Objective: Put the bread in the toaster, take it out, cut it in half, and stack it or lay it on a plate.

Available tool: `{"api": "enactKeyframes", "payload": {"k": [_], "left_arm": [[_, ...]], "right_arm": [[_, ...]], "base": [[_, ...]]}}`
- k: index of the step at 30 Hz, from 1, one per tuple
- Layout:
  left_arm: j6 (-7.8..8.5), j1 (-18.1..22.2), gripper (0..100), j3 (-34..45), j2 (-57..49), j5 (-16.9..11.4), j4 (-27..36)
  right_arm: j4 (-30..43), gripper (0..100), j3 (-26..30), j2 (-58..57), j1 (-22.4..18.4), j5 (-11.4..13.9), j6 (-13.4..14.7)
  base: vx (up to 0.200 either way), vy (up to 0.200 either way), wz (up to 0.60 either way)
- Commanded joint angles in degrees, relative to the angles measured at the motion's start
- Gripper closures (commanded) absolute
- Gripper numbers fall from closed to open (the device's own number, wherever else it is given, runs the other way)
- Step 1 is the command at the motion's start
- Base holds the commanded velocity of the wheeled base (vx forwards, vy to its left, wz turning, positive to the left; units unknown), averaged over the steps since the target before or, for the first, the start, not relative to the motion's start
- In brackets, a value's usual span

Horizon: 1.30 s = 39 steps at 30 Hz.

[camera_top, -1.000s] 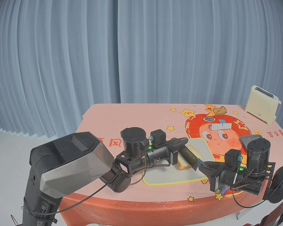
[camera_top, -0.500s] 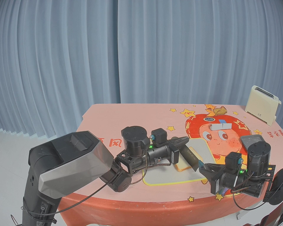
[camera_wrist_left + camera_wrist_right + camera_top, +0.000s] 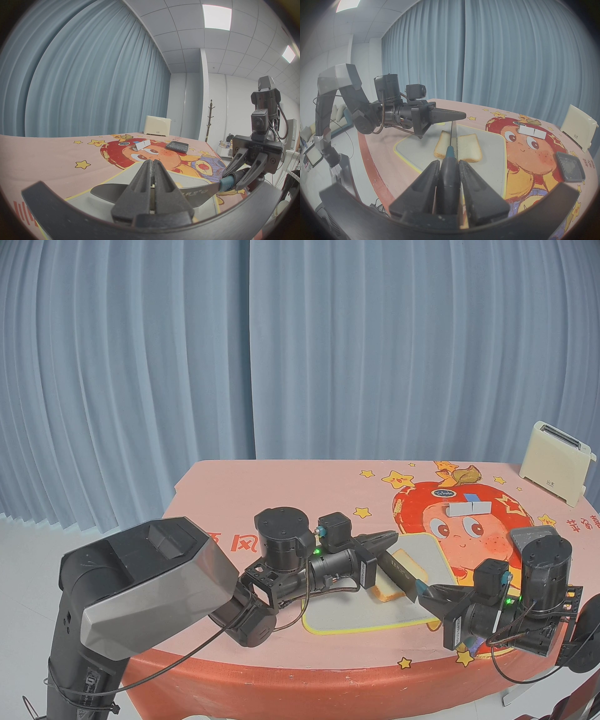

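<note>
A slice of bread lies on the grey cutting board. My right gripper is shut on the teal handle of a knife. The blade stands on edge across the middle of the slice. My left gripper is shut with nothing in it, hovering close above the far end of the bread and the blade tip. The cream toaster stands at the table's far right.
A dark square plate lies right of the board, partly behind my right arm. Two white slips lie on the cartoon tablecloth. The far and left parts of the table are bare.
The knife and my right gripper have stayed nearly still, the blade still across the bread. The left gripper has stayed nearly still.
</note>
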Motion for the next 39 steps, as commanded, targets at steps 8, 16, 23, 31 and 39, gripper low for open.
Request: {"api": "enactKeyframes", "payload": {"k": [8, 16, 23, 31, 39], "left_arm": [[-0.08, 0.5, 100, -0.7, 2.1, -0.1, -0.2], [-0.52, 1.1, 100, -1.3, 1.8, -0.1, -0.2], [-0.52, 0.8, 100, -1.5, 1.4, -0.1, -0.3], [-0.52, 0.5, 100, -2.4, -1.4, 0.0, 2.6], [-0.52, 1.1, 100, -2.1, -0.2, 0.0, 2.4]], "right_arm": [[-0.3, 100, -1.9, 0.1, -0.2, -0.1, 0.1], [-0.2, 100, -0.2, 0.5, -0.2, -0.1, 0.0], [-0.1, 100, 0.9, 0.5, 0.0, -0.1, -0.1], [-0.2, 100, 0.6, 0.0, -0.1, -0.1, -0.1], [-0.3, 100, -0.3, -0.1, -0.1, -0.1, 0.0]], "base": [[0.000, 0.000, 0.00], [0.000, 0.000, 0.00], [0.000, 0.000, 0.00], [0.000, 0.000, 0.00], [0.000, 0.000, 0.00]]}}
